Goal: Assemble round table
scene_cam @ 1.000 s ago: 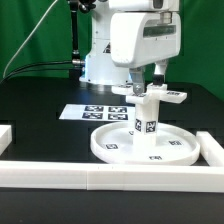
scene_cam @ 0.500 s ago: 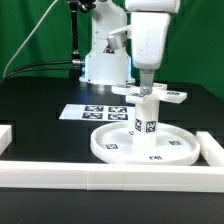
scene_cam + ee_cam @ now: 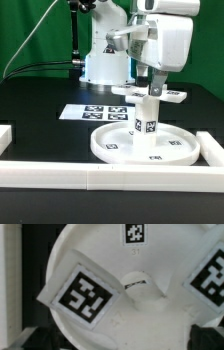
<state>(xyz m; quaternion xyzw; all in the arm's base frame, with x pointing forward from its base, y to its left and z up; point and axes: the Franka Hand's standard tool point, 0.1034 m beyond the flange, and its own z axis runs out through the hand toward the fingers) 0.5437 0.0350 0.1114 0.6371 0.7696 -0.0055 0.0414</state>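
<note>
Black tabletop carries the round disc; its leg stands vertical, cross-shaped base on top toward 12 o'clock. Gripper finger state is open.

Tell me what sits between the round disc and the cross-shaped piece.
The short leg stands upright between them in the exterior view, its foot on the round disc and the cross-shaped piece on its top. The gripper is just above that piece.

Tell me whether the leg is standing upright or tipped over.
Upright. The leg stands vertically at the middle of the round disc, with the cross-shaped base piece on its top end.
</note>
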